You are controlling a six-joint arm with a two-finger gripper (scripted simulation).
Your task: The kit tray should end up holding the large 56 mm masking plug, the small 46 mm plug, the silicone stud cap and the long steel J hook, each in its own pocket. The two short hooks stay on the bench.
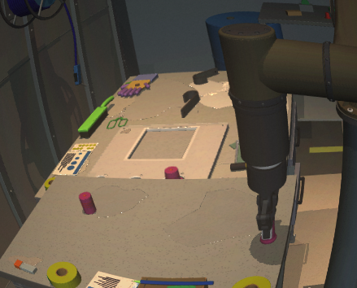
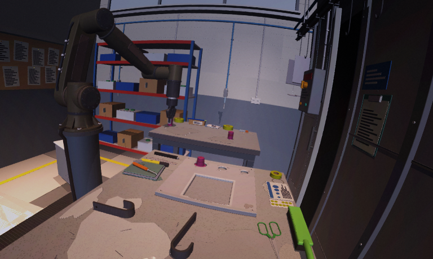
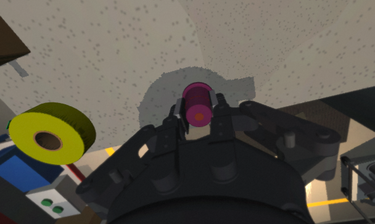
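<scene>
A small magenta cylinder [image 3: 197, 105], a plug or the stud cap, stands upright near the right edge of the near table, and my gripper [image 1: 267, 234] is closed around it from above. A second magenta cylinder [image 1: 87, 202] stands upright on the left of the same table. A third one [image 1: 171, 172] sits in a round pocket on the kit tray's near edge. The kit tray [image 1: 165, 149] lies on the far bench, its large square pocket empty. Three dark J hooks [image 1: 189, 101] [image 1: 205, 75] lie beyond the tray on the bench. I cannot tell which hook is the long one.
A yellow tape roll [image 3: 51, 133] lies close to my gripper near the table's front corner. Another roll [image 1: 63, 274] sits at the front left. A green-handled tool [image 1: 92, 120], green scissors [image 1: 117, 122] and a glove [image 1: 137, 86] lie on the bench's left side.
</scene>
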